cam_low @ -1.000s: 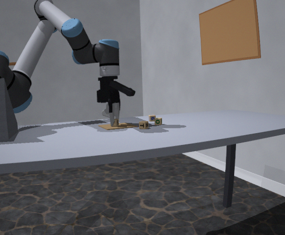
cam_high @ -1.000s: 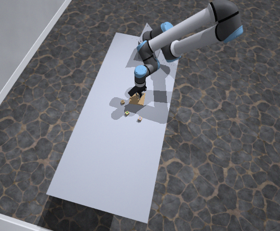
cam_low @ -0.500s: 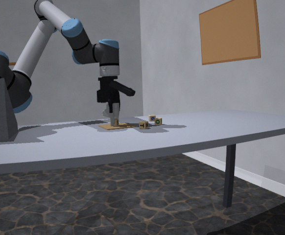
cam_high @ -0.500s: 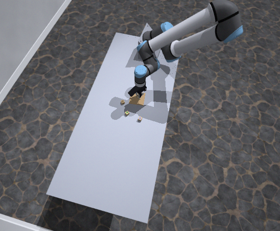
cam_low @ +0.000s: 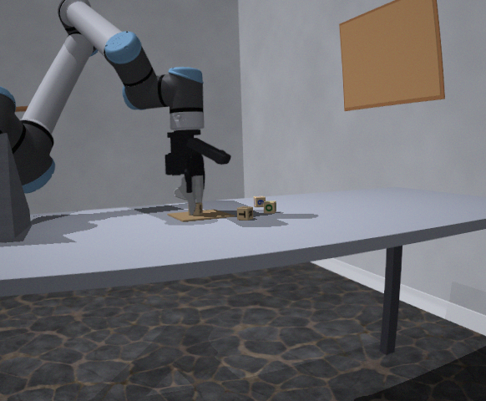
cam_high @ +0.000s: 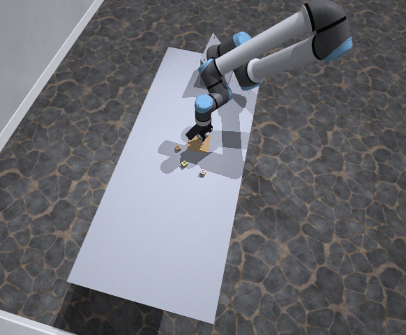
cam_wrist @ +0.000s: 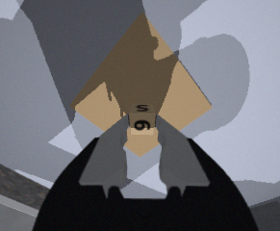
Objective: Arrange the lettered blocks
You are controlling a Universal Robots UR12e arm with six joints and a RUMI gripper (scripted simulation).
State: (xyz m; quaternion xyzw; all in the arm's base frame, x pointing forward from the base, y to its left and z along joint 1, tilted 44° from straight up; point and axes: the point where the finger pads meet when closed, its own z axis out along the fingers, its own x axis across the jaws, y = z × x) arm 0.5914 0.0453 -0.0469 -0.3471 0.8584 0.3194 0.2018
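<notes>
One block, marked with what looks like a 6 or 9, sits on the tan mat, clenched between the gripper's jaws. Three other blocks rest on the table nearby. Next, probably lifting it clear.

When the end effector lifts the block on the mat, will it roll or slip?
The block is a flat-faced cube, so rolling seems unlikely. The end effector grips two opposite faces, so it probably holds. It looks rigid, wood-like and likely light.

Grey table: tan mat, three blocks beside.
</notes>
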